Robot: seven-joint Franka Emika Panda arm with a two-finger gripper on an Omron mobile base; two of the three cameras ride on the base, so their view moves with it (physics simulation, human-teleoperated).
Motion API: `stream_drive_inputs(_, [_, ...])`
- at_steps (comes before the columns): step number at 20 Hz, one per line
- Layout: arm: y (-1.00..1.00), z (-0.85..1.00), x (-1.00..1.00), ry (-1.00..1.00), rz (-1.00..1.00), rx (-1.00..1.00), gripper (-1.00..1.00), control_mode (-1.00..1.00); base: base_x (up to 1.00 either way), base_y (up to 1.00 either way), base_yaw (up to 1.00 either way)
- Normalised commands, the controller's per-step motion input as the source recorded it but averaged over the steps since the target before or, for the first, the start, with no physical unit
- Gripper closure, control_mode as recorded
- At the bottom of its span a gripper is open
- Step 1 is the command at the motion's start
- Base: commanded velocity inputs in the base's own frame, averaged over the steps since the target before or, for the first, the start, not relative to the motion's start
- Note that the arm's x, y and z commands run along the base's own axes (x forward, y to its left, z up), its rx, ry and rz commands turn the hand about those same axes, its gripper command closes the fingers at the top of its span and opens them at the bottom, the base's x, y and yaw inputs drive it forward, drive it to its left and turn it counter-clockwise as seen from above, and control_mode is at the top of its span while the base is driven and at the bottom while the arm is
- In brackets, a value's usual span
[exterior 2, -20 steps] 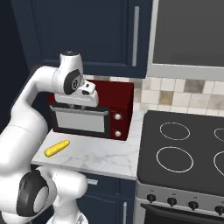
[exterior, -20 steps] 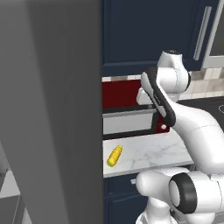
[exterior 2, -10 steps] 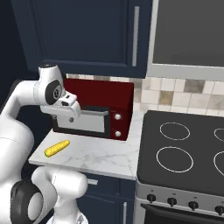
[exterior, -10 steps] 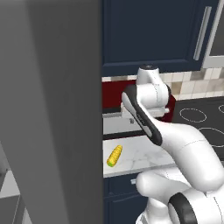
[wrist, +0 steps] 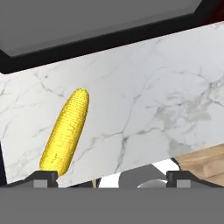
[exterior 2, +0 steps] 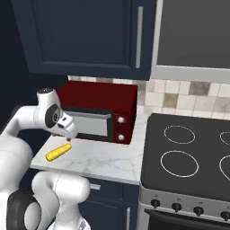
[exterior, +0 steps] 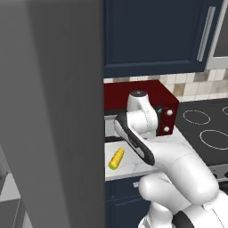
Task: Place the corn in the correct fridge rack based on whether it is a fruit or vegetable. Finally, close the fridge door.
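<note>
My gripper hangs over the counter with its jaws spread wide and nothing between them; the two dark fingertips stand far apart at the bottom of the hand view. Just beyond the one on the left of that view lies the corn, flat on the white marble counter, near its front edge and apart from my fingers. In the right base view the gripper sits just above and behind the corn.

I judge the cob light, stiff and firm, with a bumpy kernel skin that should grip well enough, though its round section could let it roll on the smooth stone if I nudge it. The thick middle looks the best place to close on, jaws set across the cob rather than along it.

Its long axis lies flat on the counter, slanting: in the left base view the corn has its greenish end toward the counter's front and its other end toward the red oven behind. The oven stands close behind it. To the left, the grey fridge door stands open.
</note>
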Motion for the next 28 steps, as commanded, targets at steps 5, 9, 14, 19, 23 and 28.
stream_drive_inputs(5, [0.05, -0.59, 0.36, 0.0, 0.0, 0.0, -1.0, -1.0, 0.0, 0.0, 0.0])
stream_drive_inputs(9, [0.27, -0.57, 0.37, 0.02, 0.0, 0.0, -1.0, -1.0, 0.0, 0.0, 0.0])
stream_drive_inputs(14, [0.12, -0.44, 0.01, 0.0, 0.0, 0.0, -1.0, -1.0, 0.0, 0.0, 0.0])
stream_drive_inputs(19, [0.11, -0.24, 0.01, 0.0, -0.02, 0.0, -1.0, -1.0, 0.0, 0.0, 0.0])
stream_drive_inputs(23, [0.26, -0.05, 0.07, 0.0, -0.11, 0.0, -1.0, -1.0, 0.0, 0.0, 0.0])
stream_drive_inputs(28, [0.28, -0.16, 0.14, 0.01, -0.1, 0.01, -1.0, -1.0, 0.0, 0.0, 0.0])
